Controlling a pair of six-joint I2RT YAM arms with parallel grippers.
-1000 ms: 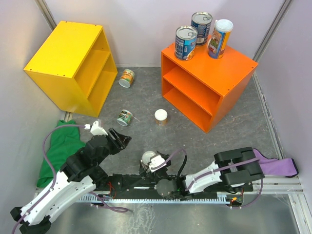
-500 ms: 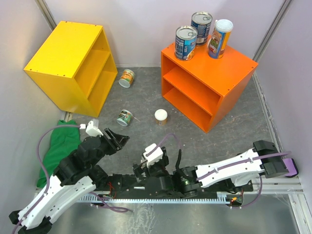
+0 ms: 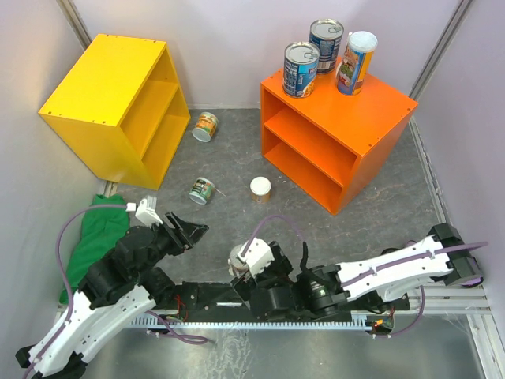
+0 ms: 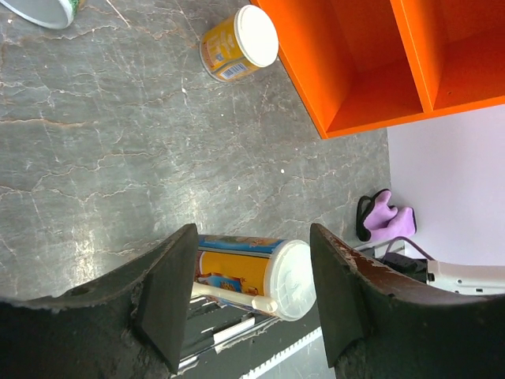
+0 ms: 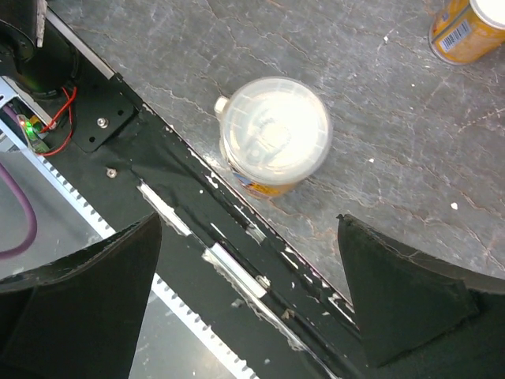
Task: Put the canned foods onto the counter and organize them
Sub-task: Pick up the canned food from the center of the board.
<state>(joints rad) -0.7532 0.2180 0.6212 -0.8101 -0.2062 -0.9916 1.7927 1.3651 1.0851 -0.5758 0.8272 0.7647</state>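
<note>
I held the right gripper (image 5: 248, 225) spread wide over the white-lidded can (image 5: 272, 134), mid-frame, and the left gripper (image 4: 252, 230) half-spread, empty. Next, I judged: lower, pinch.

Overhead camera looks down; both close wrist cameras share the white-lidded can (image 5: 274, 130).

We count 2 blue tins (image 3: 301, 71) (image 3: 326, 45) | 2 tall cans (image 3: 356, 63) (image 5: 274, 136) | 3 short cans (image 3: 205, 126) (image 3: 202, 190) (image 3: 260, 188) | 1 orange cabinet (image 3: 355, 106) | 1 yellow cabinet (image 3: 102, 75) | 2 cloths (image 3: 95, 237) (image 4: 385, 217)
</note>
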